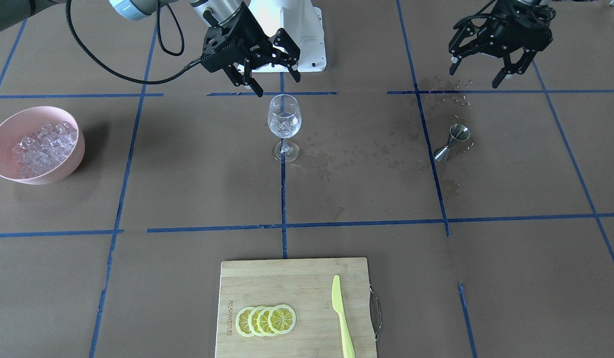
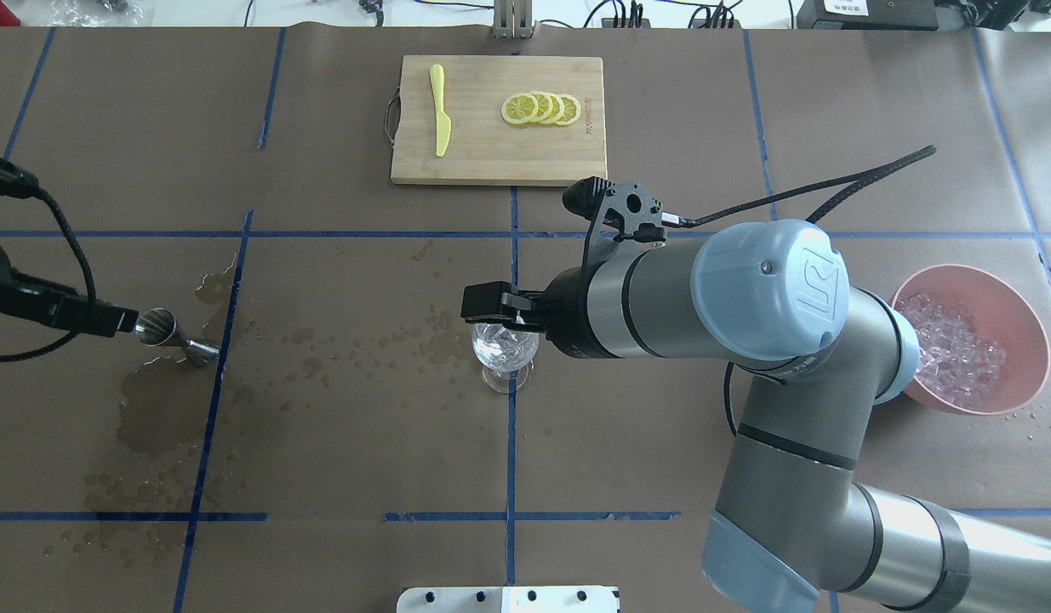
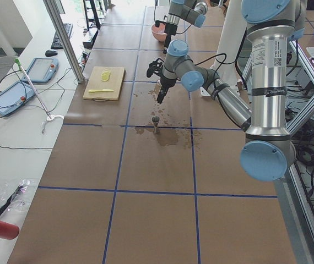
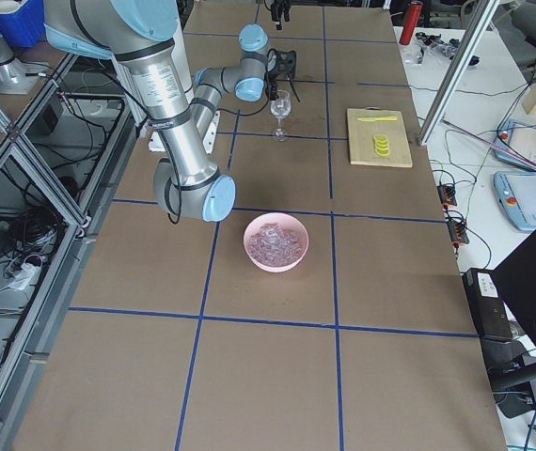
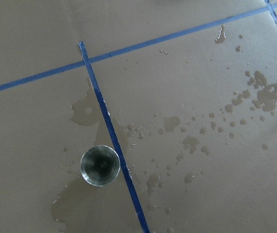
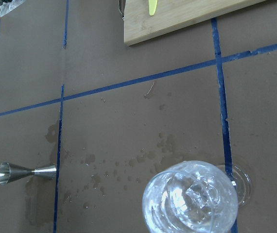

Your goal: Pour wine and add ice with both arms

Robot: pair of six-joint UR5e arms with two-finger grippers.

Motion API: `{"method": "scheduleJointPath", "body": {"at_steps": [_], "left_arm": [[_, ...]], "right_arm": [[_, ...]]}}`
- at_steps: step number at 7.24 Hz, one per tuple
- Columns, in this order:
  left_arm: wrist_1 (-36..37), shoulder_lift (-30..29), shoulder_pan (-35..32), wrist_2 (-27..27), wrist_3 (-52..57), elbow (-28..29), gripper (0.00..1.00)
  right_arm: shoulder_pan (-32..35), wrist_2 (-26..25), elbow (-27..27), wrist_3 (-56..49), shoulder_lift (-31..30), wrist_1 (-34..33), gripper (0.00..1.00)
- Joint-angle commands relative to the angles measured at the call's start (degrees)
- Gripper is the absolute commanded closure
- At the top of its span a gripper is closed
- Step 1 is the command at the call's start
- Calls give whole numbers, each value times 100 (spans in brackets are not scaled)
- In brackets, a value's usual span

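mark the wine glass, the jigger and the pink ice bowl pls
wine glass (image 1: 284, 119): exterior front-facing view, on its bowl, above the stem.
jigger (image 1: 450, 143): exterior front-facing view, on its narrow waist.
pink bowl (image 1: 70, 161): exterior front-facing view, on its outer wall.

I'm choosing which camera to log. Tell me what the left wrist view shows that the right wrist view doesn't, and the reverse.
Only the left wrist view: a look straight down into the jigger. Only the right wrist view: the glass with ice in it, a corner of the board and the tip of the knife. Both: the jigger, blue tape and wet spots on the table.
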Motion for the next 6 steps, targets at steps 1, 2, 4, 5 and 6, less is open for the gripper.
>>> {"method": "scheduleJointPath", "body": {"at_steps": [1, 2, 4, 5, 6], "left_arm": [[1842, -1635, -884, 8, 1185, 339, 0], [1980, -1834, -1063, -1, 1358, 612, 0], [1502, -1863, -1396, -123, 1359, 1191, 0], [1072, -1854, -1791, -515, 1359, 1595, 0], [789, -1845, -2273, -902, 1359, 1947, 0]], "right_arm": [[30, 26, 424, -7, -15, -692, 0], [213, 96, 522, -50, -15, -966, 0], [1010, 708, 506, -269, -94, -1258, 0], [1389, 816, 479, -845, -85, -1433, 0], [1775, 817, 288, -1590, -137, -1478, 0]]}}
